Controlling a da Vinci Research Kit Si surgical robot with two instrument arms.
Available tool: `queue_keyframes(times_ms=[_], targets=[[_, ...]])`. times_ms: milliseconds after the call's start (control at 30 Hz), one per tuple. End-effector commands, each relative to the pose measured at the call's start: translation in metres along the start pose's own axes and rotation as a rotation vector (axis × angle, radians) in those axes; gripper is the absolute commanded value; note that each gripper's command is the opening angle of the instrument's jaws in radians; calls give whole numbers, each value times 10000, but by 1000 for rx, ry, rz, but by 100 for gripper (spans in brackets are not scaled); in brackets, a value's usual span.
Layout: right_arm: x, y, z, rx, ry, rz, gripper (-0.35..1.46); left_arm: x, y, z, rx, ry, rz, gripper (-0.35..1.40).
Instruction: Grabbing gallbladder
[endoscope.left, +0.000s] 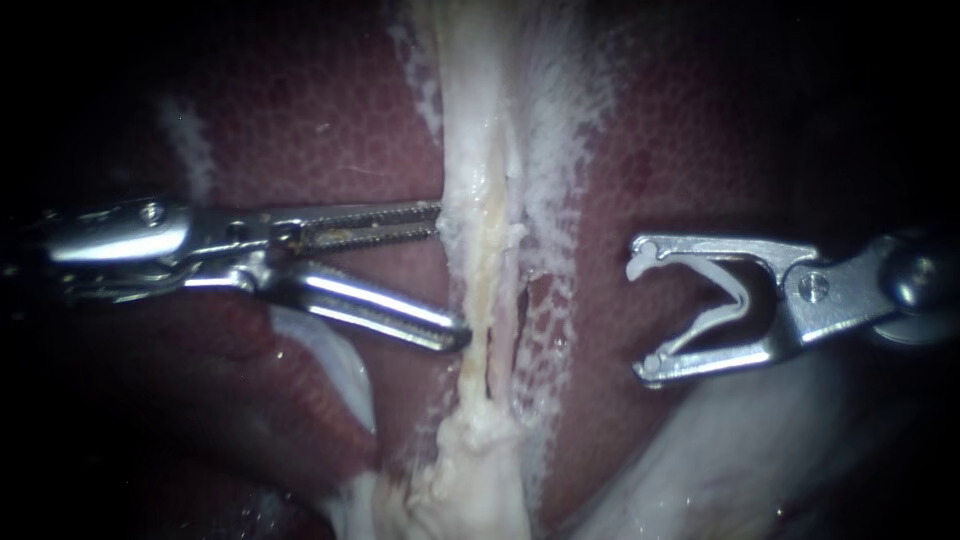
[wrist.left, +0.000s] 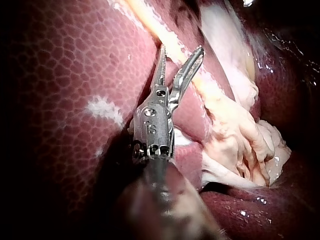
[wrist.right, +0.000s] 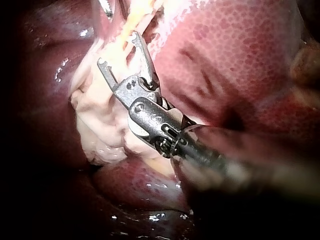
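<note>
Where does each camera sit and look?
Endoscope: close over the tissue, facing the pale strip between the left instrument and the right instrument, which holds a white clip.
Left wrist: on the left arm, looking along its instrument to the liver.
Right wrist: on the right arm, looking along its instrument.
All share the pale strip.
</note>
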Motion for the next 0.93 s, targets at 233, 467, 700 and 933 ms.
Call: queue_keyframes(times_ms=[233,467,700,933], targets=[[0,0,0,3,1,0,60,4,9,-5,-16,15,-10,-11],[0,0,0,3,1,0,60,4,9,-9,-19,26,-22,-35],[0,0,0,3,1,0,60,4,8,-10,-20,32,-22,-35],[0,0,0,3,1,0,60,4,7,-11,-21,31,-23,-35]])
